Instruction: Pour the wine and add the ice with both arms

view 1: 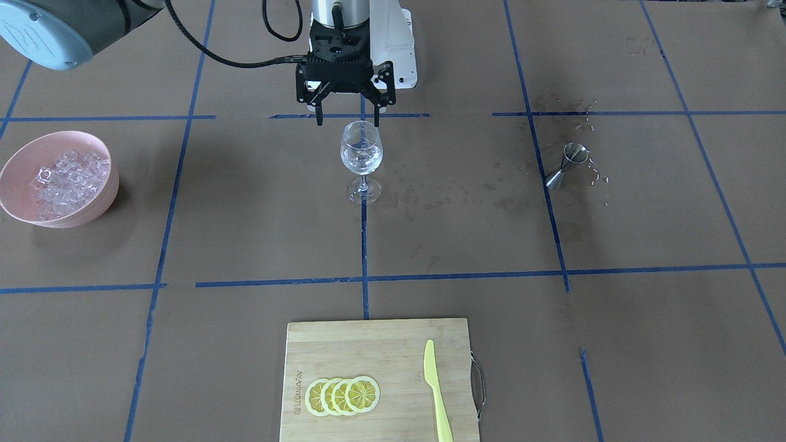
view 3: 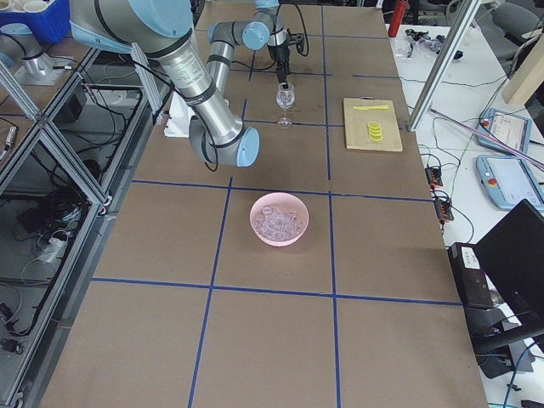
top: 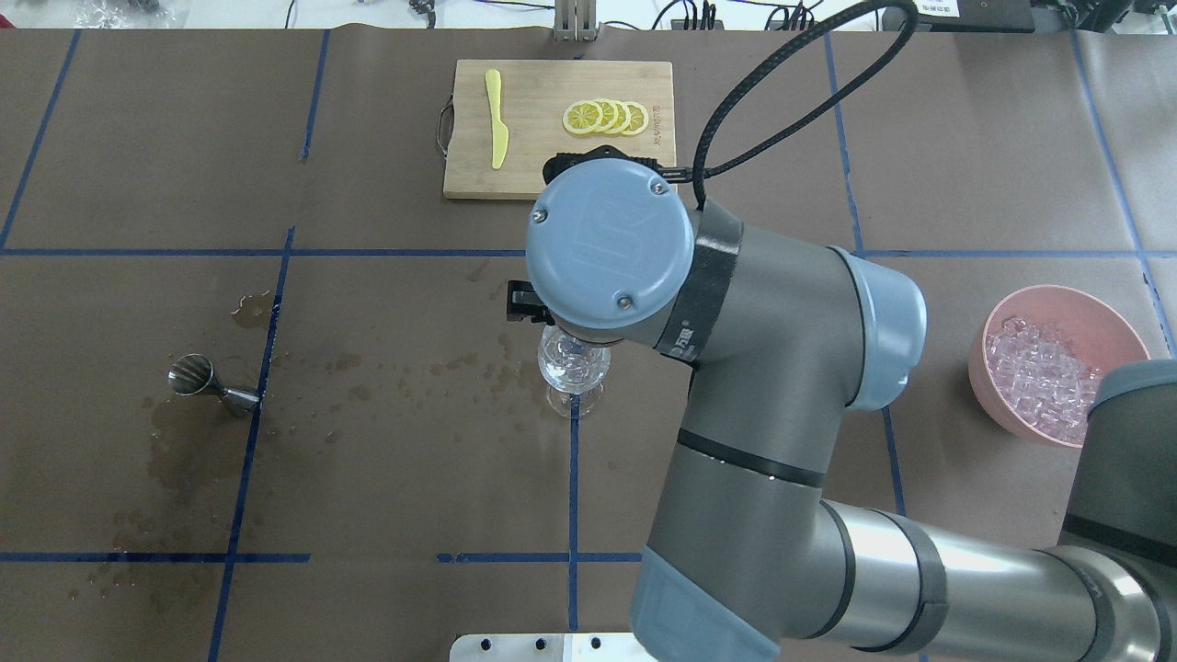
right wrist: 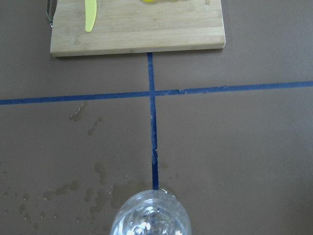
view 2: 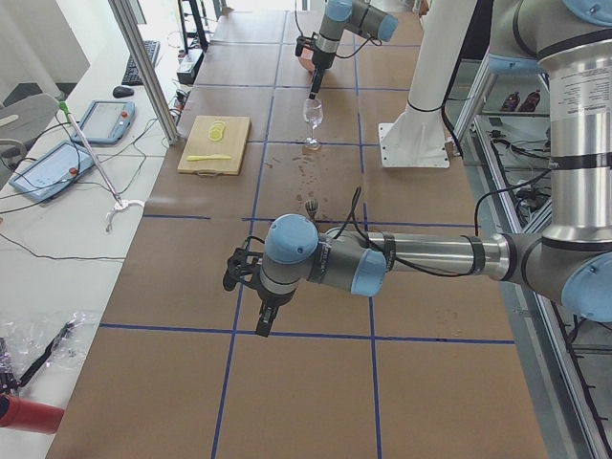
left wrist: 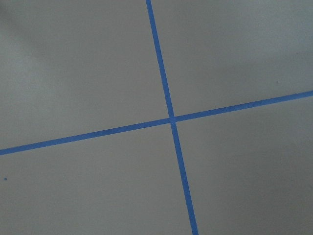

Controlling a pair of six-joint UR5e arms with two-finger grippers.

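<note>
Pretty much done I'd say: glass [view 1: 361, 153] at centre already looks iced, jigger [view 1: 566, 164] lies tipped among splashes. Right hand [view 1: 347, 113] hangs wide open, empty, just above the rim. Spare ice [view 1: 64, 178] sits in the bowl [view 1: 37, 147] off to the side.

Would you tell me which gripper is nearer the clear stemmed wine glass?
Right. The right gripper hangs directly above the wine glass; the left gripper hovers far away, off to the robot's left.
</note>
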